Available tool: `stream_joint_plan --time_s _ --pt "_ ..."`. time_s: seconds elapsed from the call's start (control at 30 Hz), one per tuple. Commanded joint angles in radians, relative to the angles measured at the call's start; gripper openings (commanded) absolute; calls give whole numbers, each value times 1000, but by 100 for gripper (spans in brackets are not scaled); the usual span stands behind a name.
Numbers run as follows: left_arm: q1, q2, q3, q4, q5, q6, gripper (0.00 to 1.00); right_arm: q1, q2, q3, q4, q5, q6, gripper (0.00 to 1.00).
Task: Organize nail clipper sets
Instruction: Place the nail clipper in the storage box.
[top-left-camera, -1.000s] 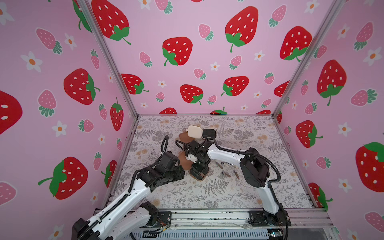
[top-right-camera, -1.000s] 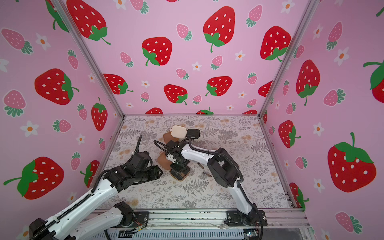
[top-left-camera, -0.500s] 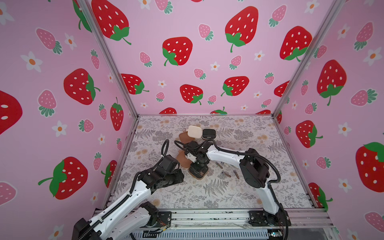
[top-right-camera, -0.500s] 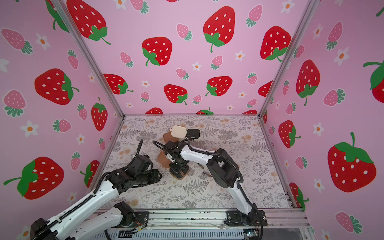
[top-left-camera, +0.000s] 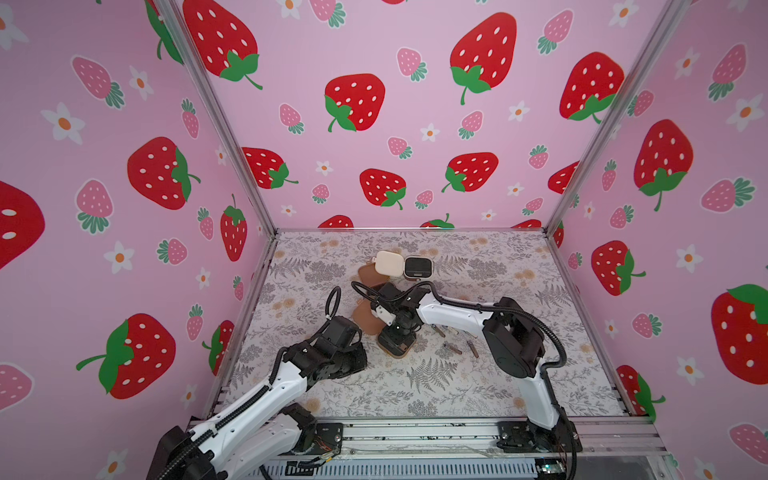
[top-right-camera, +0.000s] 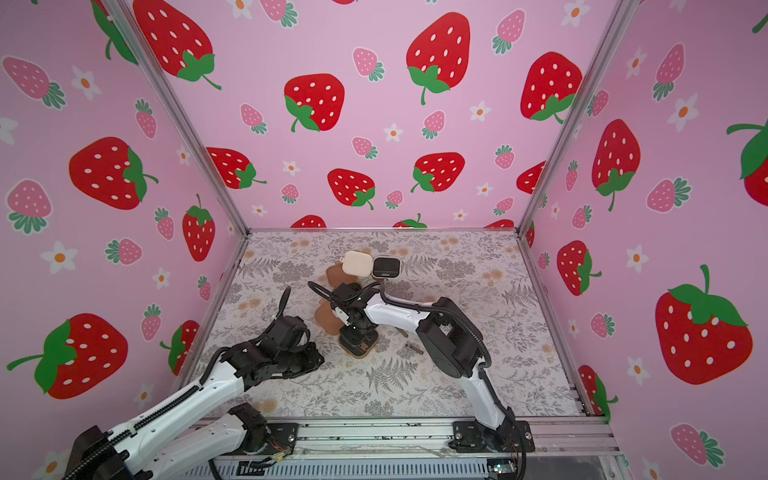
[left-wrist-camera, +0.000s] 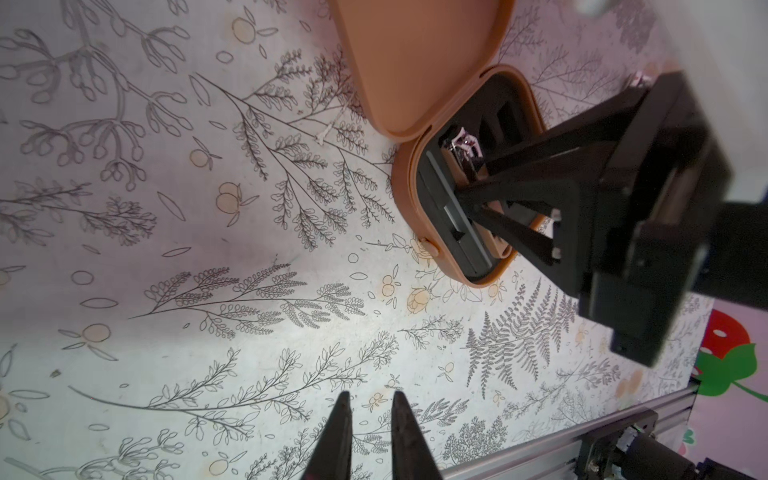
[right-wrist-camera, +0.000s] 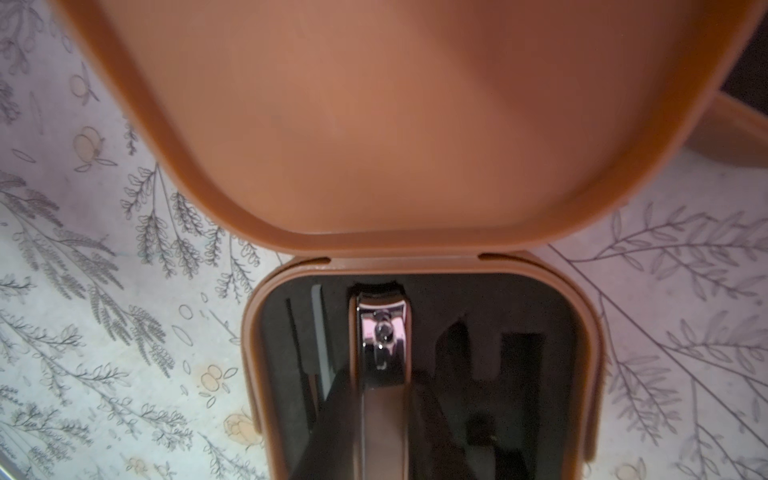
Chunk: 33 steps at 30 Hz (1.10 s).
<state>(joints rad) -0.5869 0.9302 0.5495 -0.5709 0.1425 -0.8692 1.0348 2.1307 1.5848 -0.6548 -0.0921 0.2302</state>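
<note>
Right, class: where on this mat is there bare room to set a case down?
Free: the mat between the right arm and right wall; the strip between the open brown case and front rail. Crowded: centre, where the right gripper holds a clipper in that case, loose tools beside it, other cases behind.

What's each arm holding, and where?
Right gripper's jaws pinch the nail clipper by its rear half, in the open brown case. Left gripper holds nothing.
</note>
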Motion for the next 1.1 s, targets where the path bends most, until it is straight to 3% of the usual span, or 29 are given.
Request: stream_joint_plan --time_s 0.0,0.23,0.6,1.07 --pt "4 -5 -24 51 12 -36 19 -8 101 -90 -14 45 28 15" --pt "7 6 -2 41 9 -20 18 -9 144 -106 -43 54 50 17" --pt "12 1 24 18 9 -4 18 -9 108 -10 -121 45 49 33" --pt "13 -5 50 -8 -1 11 17 -15 25 90 -196 -9 38 33"
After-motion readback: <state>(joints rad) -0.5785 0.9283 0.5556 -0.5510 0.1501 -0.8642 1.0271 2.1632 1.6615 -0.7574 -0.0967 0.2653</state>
